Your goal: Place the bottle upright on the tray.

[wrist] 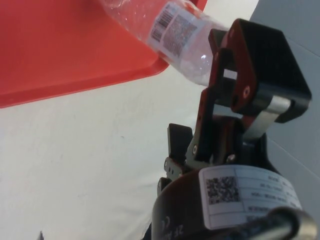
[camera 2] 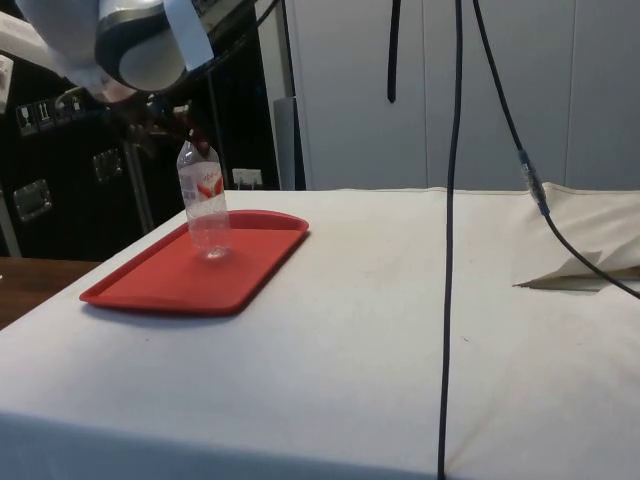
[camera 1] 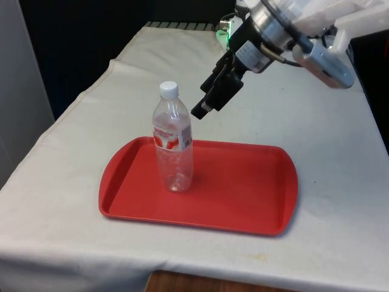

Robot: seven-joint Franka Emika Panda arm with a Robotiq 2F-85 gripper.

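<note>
We see a table under a white cloth (camera 1: 328, 182), and on it a red tray (camera 1: 243, 194) with a raised rim and rounded corners, lying flat towards the near end in the front view. In the side view the tray (camera 2: 170, 285) sits near the table's edge.

On the tray stands a clear plastic bottle (camera 1: 174, 146), upright, its base resting on the tray floor in the half nearer the front view's left. It carries a white screw cap (camera 1: 169, 89) and looks empty. Around its upper body runs a white and red label (camera 1: 172, 136); there is reddish lettering on it, but we cannot make out the words. In the side view the bottle (camera 2: 204, 205) shows the same label with a red mark. In the wrist view the label (wrist: 175, 30) shows a barcode panel in black on white, with fine print too small for us to read.

The black gripper (camera 1: 209, 100) hangs in the air just beside the bottle, on the front view's right of its cap and shoulder, apart from it and tilted down towards it. Its fingers hold nothing; from the wrist view they seem spread, with the bottle beyond their tips rather than between them. A white sticker on the gripper body (wrist: 250, 192) bears a square code and small unreadable text.
</note>
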